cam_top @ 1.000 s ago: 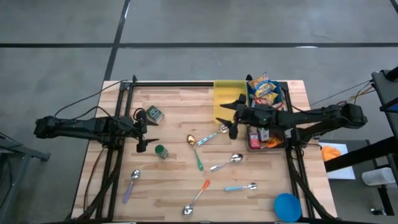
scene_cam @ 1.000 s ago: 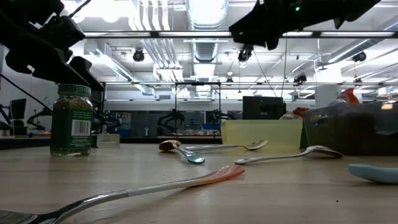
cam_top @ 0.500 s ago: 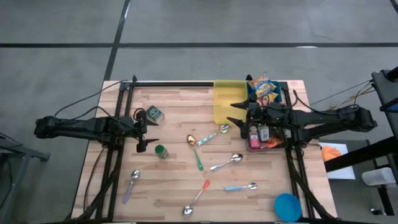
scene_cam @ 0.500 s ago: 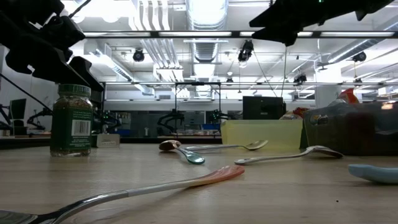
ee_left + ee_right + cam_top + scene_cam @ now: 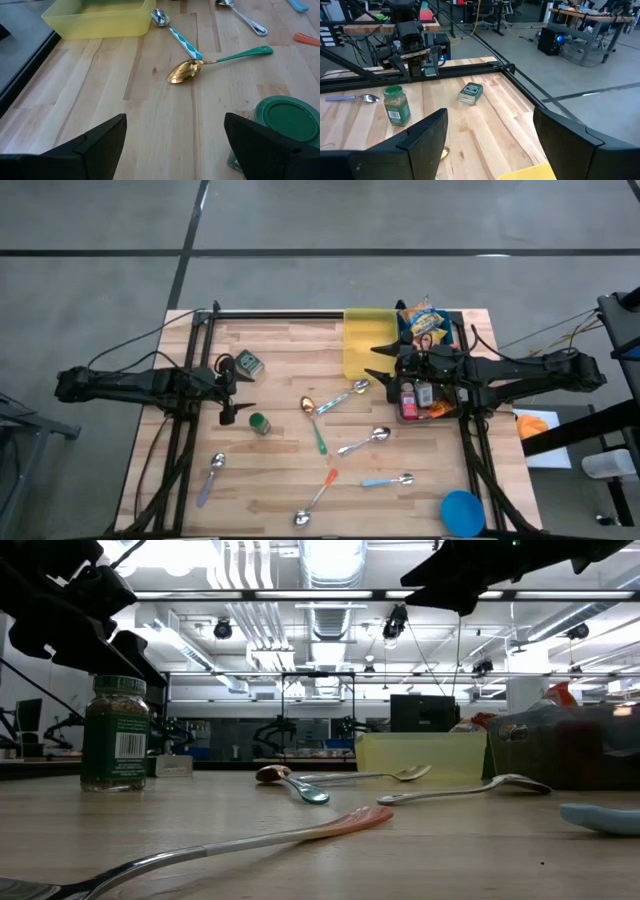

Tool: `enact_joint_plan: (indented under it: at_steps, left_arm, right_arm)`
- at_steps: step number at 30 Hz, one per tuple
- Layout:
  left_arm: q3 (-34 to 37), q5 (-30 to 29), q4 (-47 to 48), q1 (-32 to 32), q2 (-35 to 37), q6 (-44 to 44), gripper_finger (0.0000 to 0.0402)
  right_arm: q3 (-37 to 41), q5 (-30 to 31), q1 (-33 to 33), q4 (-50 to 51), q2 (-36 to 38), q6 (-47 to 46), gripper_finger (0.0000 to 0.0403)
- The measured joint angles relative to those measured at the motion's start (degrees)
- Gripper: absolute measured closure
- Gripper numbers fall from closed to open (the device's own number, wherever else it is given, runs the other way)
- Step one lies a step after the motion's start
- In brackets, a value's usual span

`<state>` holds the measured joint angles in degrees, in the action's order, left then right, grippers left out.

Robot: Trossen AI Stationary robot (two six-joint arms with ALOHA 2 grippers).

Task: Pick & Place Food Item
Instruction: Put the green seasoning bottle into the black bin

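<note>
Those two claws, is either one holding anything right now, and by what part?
No. The left claw is open over bare wood beside the green-lidded jar, and the right claw is open in the air near the yellow bin. Nothing sits between either pair of fingers.

table: wood | on it: spoons, jar, yellow bin, blue bowl

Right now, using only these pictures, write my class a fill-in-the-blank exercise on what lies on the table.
1. The jar standing upright near the left hand has a lid coloured ____.
2. The gold-bowled spoon has a handle coloured ____.
3. The empty bin at the table's far edge is coloured ____.
4. The right hand hangs with its fingers ____, holding nothing.

Missing words: green; green; yellow; open
</note>
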<state>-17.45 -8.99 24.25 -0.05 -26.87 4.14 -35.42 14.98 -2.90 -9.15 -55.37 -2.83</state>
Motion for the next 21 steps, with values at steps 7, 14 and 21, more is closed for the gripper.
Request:
enact_joint_plan:
  at_steps: [7,14,21]
  left_arm:
    - [0.0,0.0,0.0,0.0,0.0,0.0,0.0061]
    - [0.0,0.0,0.0,0.0,0.0,0.0,0.0061]
    - [0.0,-1.5,-0.2,0.0,0.0,12.1,0.0061]
  right_arm:
    - [0.0,0.0,0.0,0.0,0.0,0.0,0.011]
    - [0.0,0.0,0.0,0.0,0.0,0.0,0.011]
    - [0.0,0.0,0.0,0.0,0.0,0.0,0.011]
